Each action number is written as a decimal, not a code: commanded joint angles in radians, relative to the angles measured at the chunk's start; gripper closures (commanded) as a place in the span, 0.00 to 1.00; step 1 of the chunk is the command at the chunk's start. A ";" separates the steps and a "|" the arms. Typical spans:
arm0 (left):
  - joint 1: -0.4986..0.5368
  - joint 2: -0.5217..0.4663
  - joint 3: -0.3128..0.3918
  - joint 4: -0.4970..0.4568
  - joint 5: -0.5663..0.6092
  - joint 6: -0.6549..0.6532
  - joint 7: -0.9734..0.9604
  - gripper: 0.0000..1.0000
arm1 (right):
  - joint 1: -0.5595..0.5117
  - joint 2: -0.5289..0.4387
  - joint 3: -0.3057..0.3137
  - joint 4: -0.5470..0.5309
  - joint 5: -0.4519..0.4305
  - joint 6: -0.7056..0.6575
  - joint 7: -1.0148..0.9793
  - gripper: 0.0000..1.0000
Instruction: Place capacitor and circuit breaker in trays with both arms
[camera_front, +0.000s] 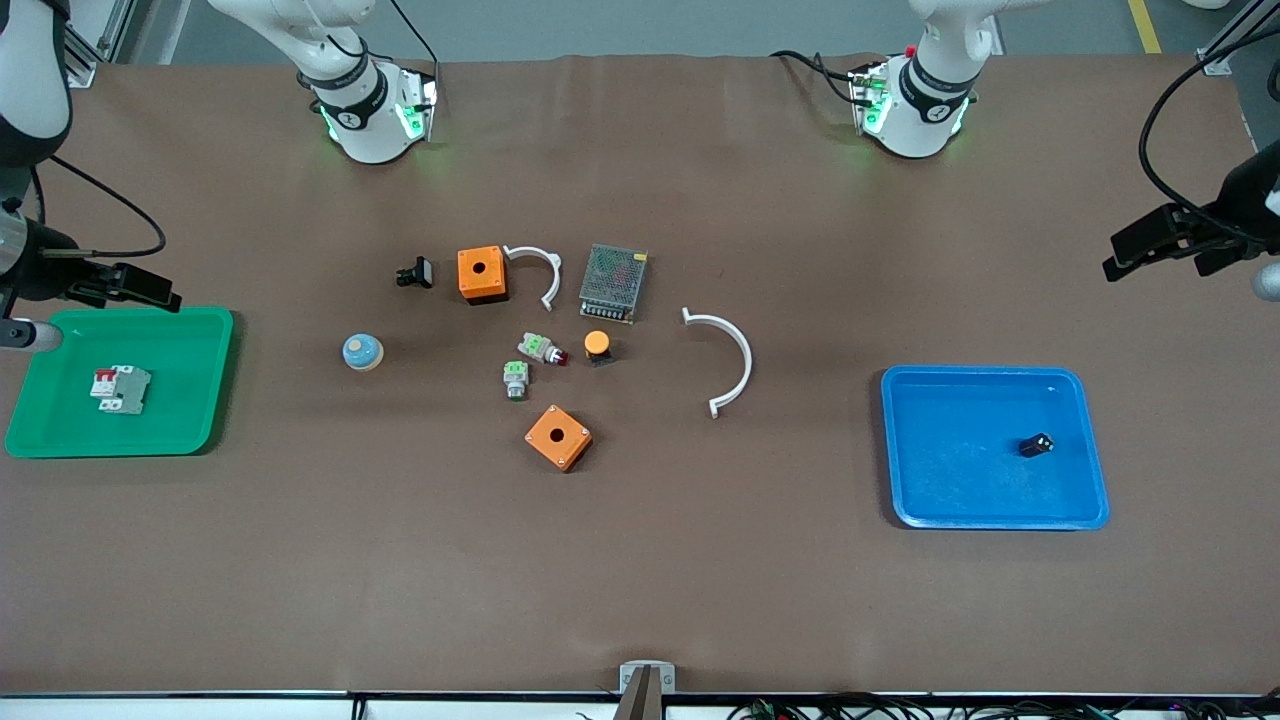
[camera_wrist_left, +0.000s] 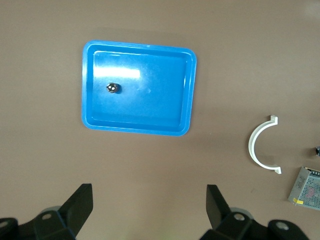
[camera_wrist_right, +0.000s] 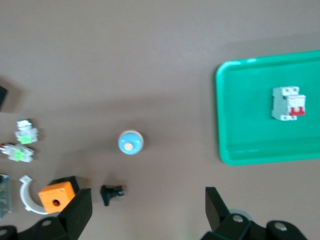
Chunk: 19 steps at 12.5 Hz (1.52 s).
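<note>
The capacitor (camera_front: 1036, 445), a tiny black cylinder, lies in the blue tray (camera_front: 920, 500) at the left arm's end; it also shows in the left wrist view (camera_wrist_left: 112, 88) in the tray (camera_wrist_left: 187, 95). The circuit breaker (camera_front: 121, 388), white-grey with red levers, lies in the green tray (camera_front: 190, 430) at the right arm's end, and shows in the right wrist view (camera_wrist_right: 287, 103). My left gripper (camera_front: 1140, 248) (camera_wrist_left: 150, 200) is open and empty, raised over bare table beside the blue tray. My right gripper (camera_front: 140, 288) (camera_wrist_right: 149, 202) is open and empty, raised by the green tray's edge (camera_wrist_right: 225, 150).
In the table's middle lie two orange boxes (camera_front: 481, 273) (camera_front: 558, 437), two white arcs (camera_front: 535, 270) (camera_front: 725, 360), a metal mesh box (camera_front: 613, 282), a black clip (camera_front: 415, 272), an orange-capped button (camera_front: 597, 346), two green-topped grey parts (camera_front: 541, 348) (camera_front: 515, 379) and a blue knob (camera_front: 362, 352).
</note>
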 joint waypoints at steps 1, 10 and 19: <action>-0.131 -0.052 0.098 -0.047 -0.009 -0.040 -0.020 0.00 | 0.020 -0.037 -0.010 -0.028 0.045 0.021 0.024 0.00; -0.253 -0.069 0.249 -0.049 0.006 -0.054 0.002 0.00 | 0.091 -0.021 -0.016 0.101 0.031 0.033 0.130 0.00; -0.219 -0.072 0.235 -0.072 0.004 -0.006 0.009 0.00 | 0.054 -0.022 -0.020 0.178 0.029 0.028 0.095 0.00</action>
